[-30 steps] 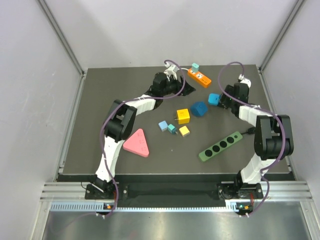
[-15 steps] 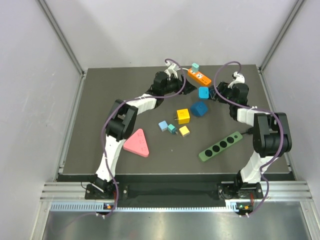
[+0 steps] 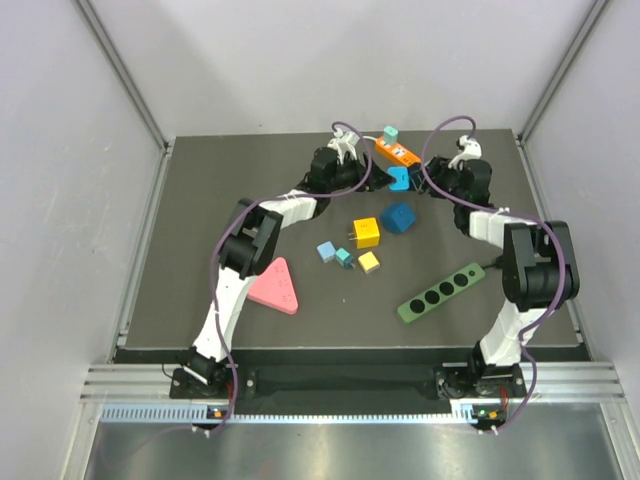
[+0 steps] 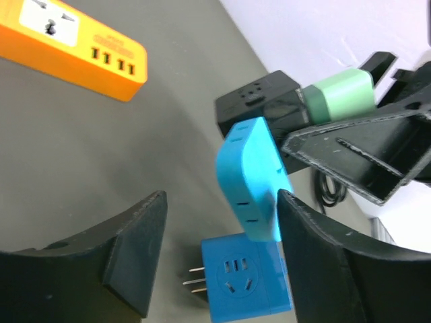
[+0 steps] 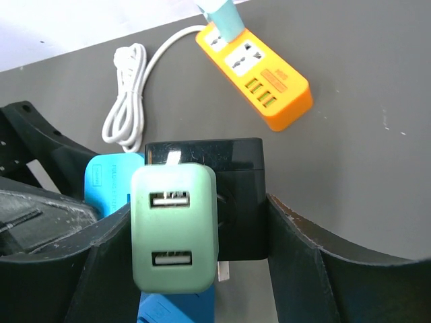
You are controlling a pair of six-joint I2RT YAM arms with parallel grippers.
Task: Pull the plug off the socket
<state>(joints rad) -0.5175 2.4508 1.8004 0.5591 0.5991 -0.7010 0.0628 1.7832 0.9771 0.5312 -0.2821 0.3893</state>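
- Right gripper [image 5: 199, 208] clenched the black socket block [image 5: 239, 182] aloft at far centre, offering it to the other arm.
- Left gripper [image 4: 221, 198] stood released, jaws straddling the light-blue adapter [image 4: 246, 175], likely ready to pull.
- Green plug [image 5: 174, 235] sat pushed into that block, not yet freed.

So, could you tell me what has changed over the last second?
The right gripper carried the black socket with its blue plug leftward and farther away, bringing the plug between the left gripper's open fingers. The left gripper, orange strip and green strip stayed put.
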